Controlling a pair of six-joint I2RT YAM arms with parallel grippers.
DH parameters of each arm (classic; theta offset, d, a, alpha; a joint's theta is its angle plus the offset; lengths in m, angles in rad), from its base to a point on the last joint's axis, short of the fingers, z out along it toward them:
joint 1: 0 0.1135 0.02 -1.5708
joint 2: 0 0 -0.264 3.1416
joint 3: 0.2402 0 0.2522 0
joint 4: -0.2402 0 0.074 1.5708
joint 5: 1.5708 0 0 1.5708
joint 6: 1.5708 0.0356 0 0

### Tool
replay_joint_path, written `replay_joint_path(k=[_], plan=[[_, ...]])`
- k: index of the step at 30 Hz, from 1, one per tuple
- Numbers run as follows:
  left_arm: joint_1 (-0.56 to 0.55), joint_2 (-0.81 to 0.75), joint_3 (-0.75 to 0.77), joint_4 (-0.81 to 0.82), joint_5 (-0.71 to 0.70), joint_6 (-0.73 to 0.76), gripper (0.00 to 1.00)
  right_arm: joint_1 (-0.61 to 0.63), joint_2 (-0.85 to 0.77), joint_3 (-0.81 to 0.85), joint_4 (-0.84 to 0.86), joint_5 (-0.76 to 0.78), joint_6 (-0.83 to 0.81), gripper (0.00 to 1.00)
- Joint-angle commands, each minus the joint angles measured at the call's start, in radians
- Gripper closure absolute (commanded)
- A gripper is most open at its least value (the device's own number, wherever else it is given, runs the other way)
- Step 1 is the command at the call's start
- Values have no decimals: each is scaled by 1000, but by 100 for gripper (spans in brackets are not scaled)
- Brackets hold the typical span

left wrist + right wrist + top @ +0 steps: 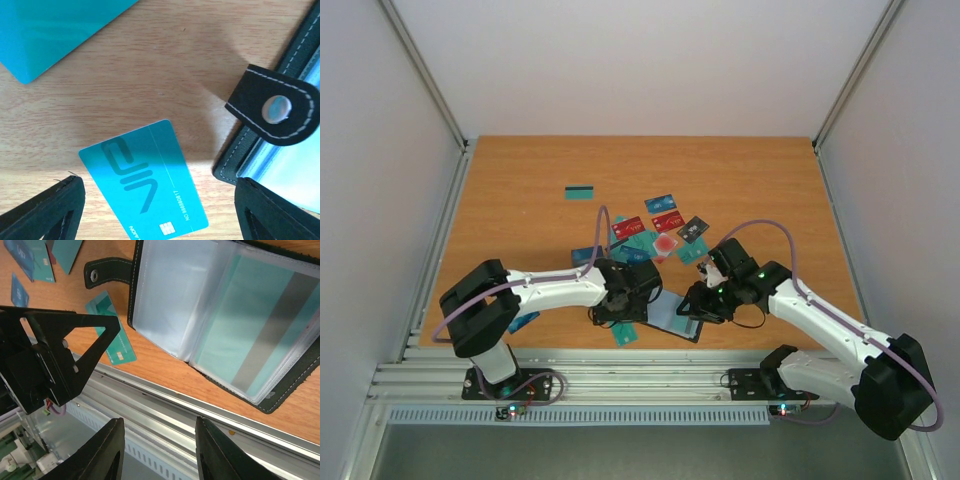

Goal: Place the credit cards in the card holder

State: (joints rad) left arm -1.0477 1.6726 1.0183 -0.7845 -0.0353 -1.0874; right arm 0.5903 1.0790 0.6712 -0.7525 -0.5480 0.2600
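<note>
Where the tabletop meets its near edge, the card holder [300, 377] lies open with its clear sleeves up. One sleeve holds a teal card with a grey stripe [260, 335]. Just beside its snap strap [272, 107] lies a teal credit card [145, 187] printed "NO" and a row of digits, between the spread jaws of the left gripper [160, 212]. The right gripper [159, 445] hangs over the card holder, jaws apart and empty. Other credit cards [655, 232] lie scattered mid-tabletop.

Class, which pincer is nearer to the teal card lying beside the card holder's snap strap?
Left. The left pincer hangs directly over the teal card, a finger on each side. The right pincer sits apart, over the card holder.
</note>
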Motion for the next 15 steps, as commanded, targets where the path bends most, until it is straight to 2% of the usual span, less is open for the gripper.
replay_joint_path(k=[1, 11, 15], plan=[[14, 21, 14, -39, -26, 1, 18, 8, -22, 13, -10, -5, -11, 59], [24, 83, -21, 5, 32, 27, 25, 8, -14, 27, -15, 2, -24, 59], [26, 82, -45, 10, 32, 30, 30, 7, -10, 31, -13, 3, -24, 59]])
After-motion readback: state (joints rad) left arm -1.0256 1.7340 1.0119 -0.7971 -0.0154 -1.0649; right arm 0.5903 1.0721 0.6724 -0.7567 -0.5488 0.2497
